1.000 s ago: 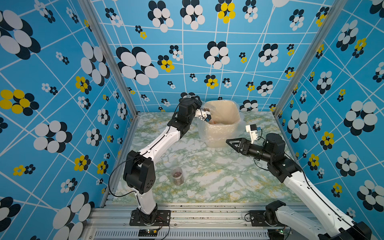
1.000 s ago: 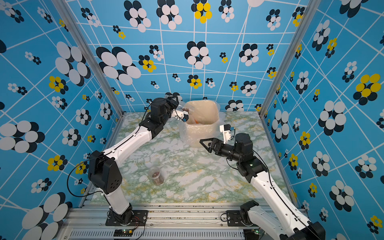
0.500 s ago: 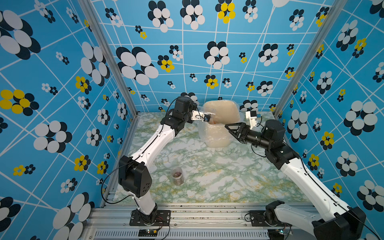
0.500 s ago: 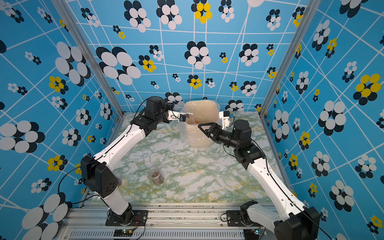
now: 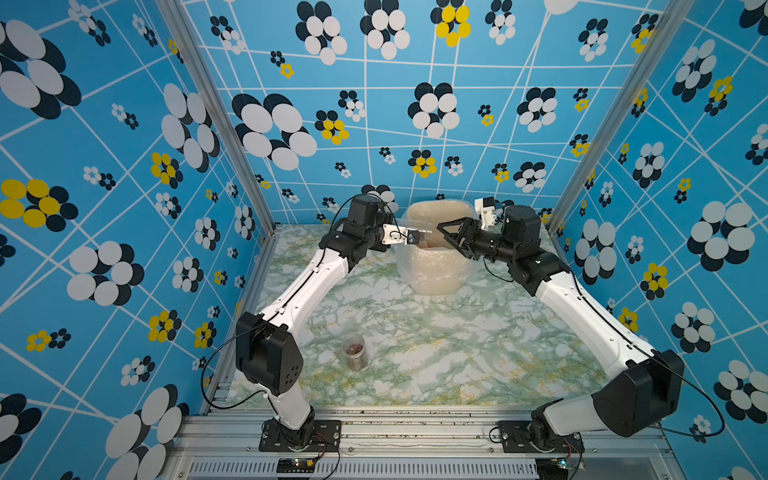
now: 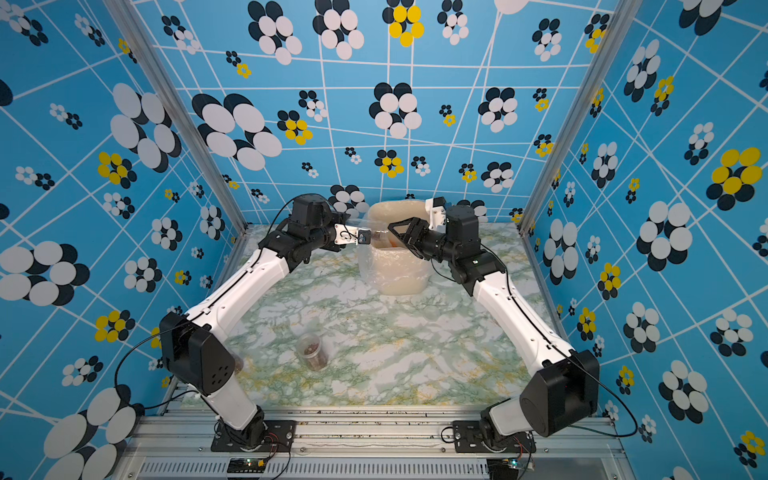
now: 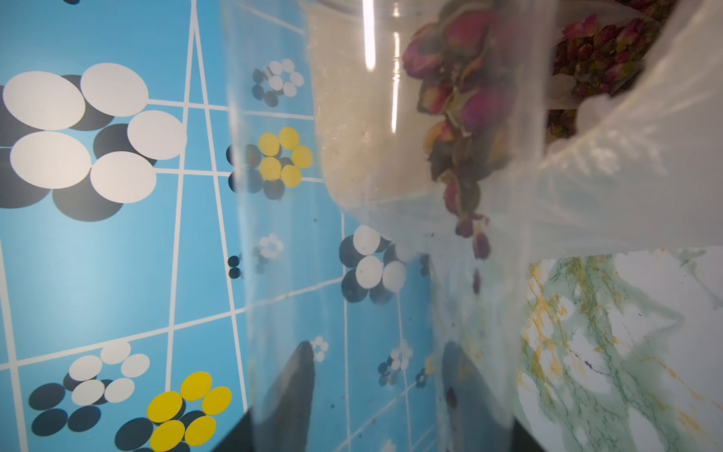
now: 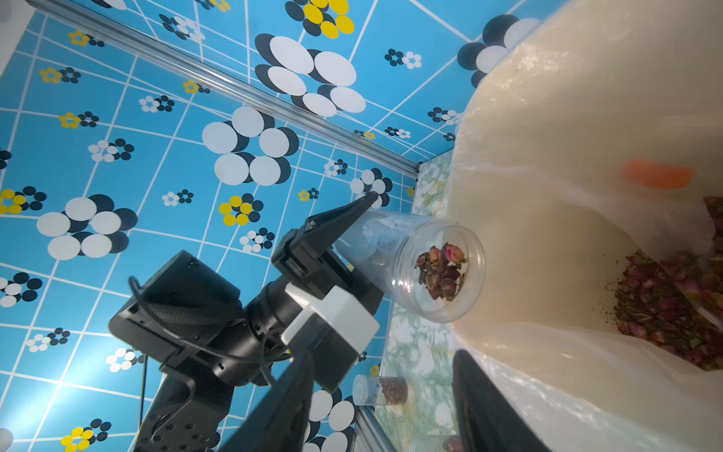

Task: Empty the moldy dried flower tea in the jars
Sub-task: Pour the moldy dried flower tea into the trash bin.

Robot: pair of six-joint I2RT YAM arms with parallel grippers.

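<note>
My left gripper (image 5: 409, 237) is shut on a clear jar (image 8: 410, 266), held level with its open mouth over the rim of the beige bin (image 5: 434, 266). A small clump of the moldy dried flower tea (image 8: 442, 270) sits by the jar's mouth, and in the left wrist view the tea (image 7: 461, 117) shows through the jar wall (image 7: 352, 274). More tea (image 8: 673, 305) lies inside the bin. My right gripper (image 5: 446, 232) hangs open over the bin, facing the jar's mouth, with nothing between its fingers (image 8: 477, 391). Another jar (image 5: 354, 351) with tea stands on the table's front left.
The bin (image 6: 399, 270) is lined with a clear plastic bag and stands at the back middle of the marble table (image 5: 457, 353). An orange scrap (image 8: 657, 176) lies inside it. The second jar (image 6: 313, 351) stands to the right of my left arm's elbow. Patterned walls close in three sides.
My right arm has risen from in front of the bin up to its mouth, and its jaws have narrowed. My left arm has shifted its elbow while keeping the jar at the rim.
</note>
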